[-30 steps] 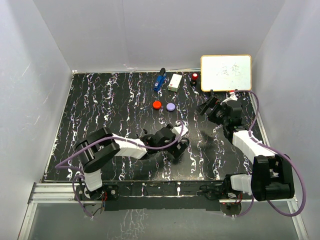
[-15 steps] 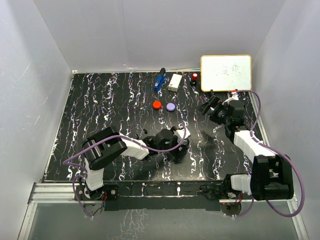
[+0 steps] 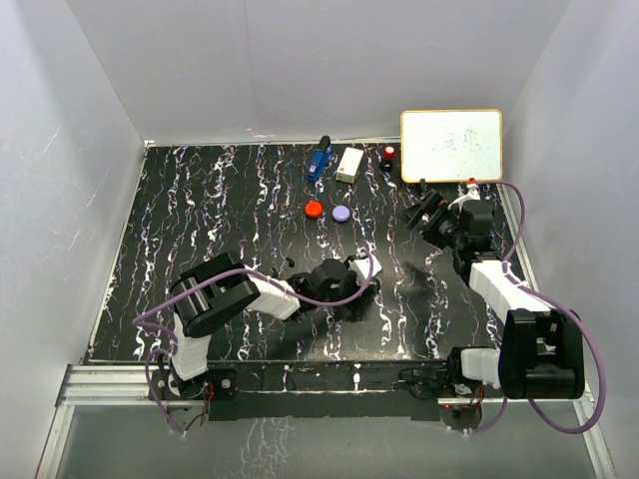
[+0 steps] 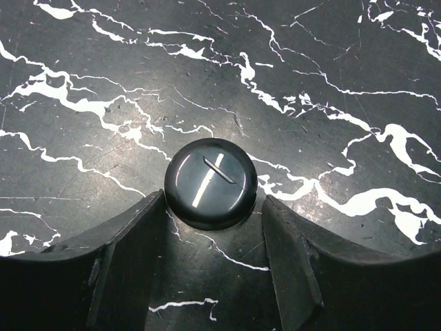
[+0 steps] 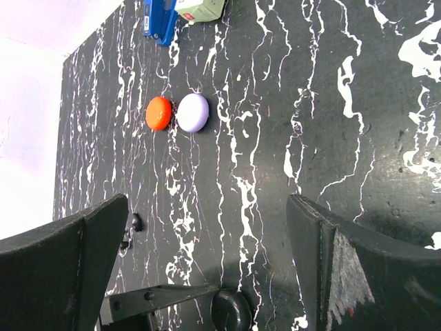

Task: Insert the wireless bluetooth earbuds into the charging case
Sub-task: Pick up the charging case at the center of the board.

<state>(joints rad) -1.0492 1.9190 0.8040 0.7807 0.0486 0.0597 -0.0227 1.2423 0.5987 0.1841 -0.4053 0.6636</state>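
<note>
My left gripper (image 4: 212, 201) is down on the black marbled worktop (image 4: 83, 62), just right of centre along its near half. A round black charging case (image 4: 211, 183) lies flat between the fingertips. The left finger (image 4: 131, 255) looks to be against the case's rim. The right finger (image 4: 293, 265) stands a sliver off it, so I read the fingers as half closed around the case but not clamped on it. The case's lid is shut and glossy, with a bright streak of reflection across it.

My right gripper (image 5: 207, 200) hangs above the right side of the worktop, near the whiteboard (image 3: 451, 145) propped at the far right corner. Its fingers (image 5: 69, 269) are spread as wide as they go, with only bare worktop between them.

From the right wrist I see a red charging case (image 5: 159, 113) and a lavender charging case (image 5: 193, 112) side by side with a small gap between them. Both are shut and sit out past the middle of the worktop, well apart from either gripper. Beyond them, by the back wall, are a blue tool (image 5: 160, 17) and a small white box (image 5: 200, 7).

Two tiny black bits (image 5: 136, 222) lie on the worktop to the left of the black case, between it and the coloured pair. They are too small for me to say whether they are earbuds. I can make out no earbud anywhere else.
</note>
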